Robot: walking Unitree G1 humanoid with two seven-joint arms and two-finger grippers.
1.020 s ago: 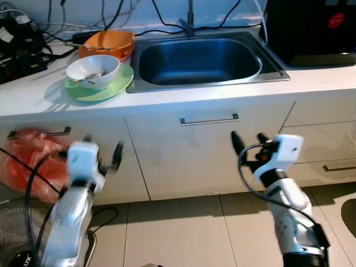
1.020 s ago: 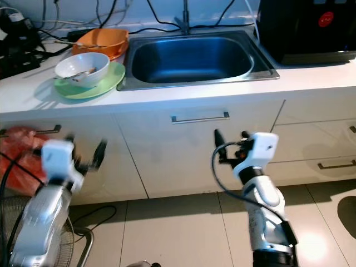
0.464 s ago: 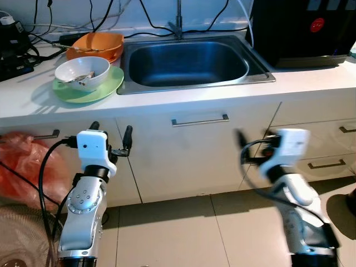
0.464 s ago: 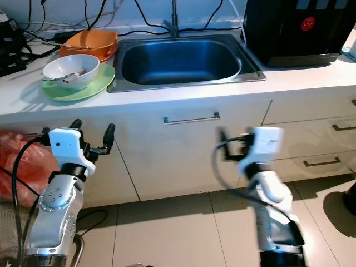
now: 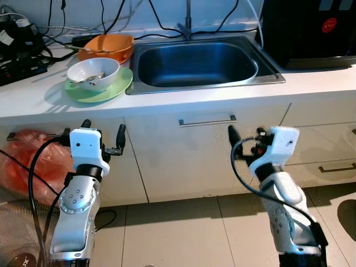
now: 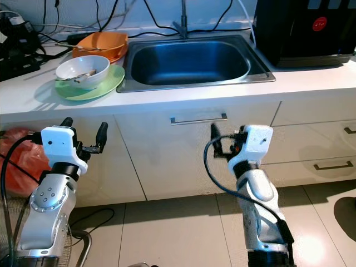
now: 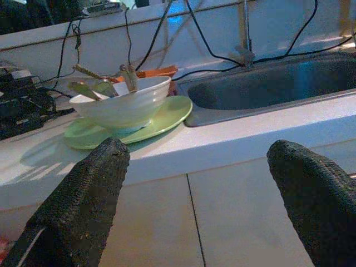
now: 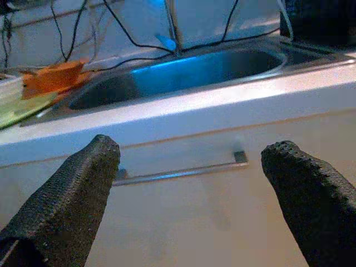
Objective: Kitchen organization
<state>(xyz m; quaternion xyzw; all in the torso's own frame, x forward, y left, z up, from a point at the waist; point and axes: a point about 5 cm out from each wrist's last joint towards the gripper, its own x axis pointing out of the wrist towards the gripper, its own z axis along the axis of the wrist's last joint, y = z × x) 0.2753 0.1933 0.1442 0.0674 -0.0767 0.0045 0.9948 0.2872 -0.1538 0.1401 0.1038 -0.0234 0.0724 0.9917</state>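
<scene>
Compared with half a second ago, the whole scene is being shown shifted to the right and slightly down in the head views, so the camera is being turned, not the dishes. The right gripper, blurred in that earlier picture, is now being held steady and sharp in front of the cupboard under the sink, just below the bar handle. This is being read as a settling of the stance before any reach, with no item yet being handled.

Both pincers are being held apart with nothing between them: the left gripper is being kept in front of the cupboard door below the dishes, and the stack is showing above its left finger in the left wrist view.

The dishes are being left on the white countertop to the left of the steel sink: a white bowl (with utensils inside) is sitting on a green plate, and an orange bowl is lying just behind it, near the cables by the wall.

The green plate is lying close to the sink rim and not far from the counter's front edge. Open room is being offered by the empty sink basin and the bare counter strip in front of it; the black appliance is closing off the right end. An orange bag is hanging beside the left arm.
</scene>
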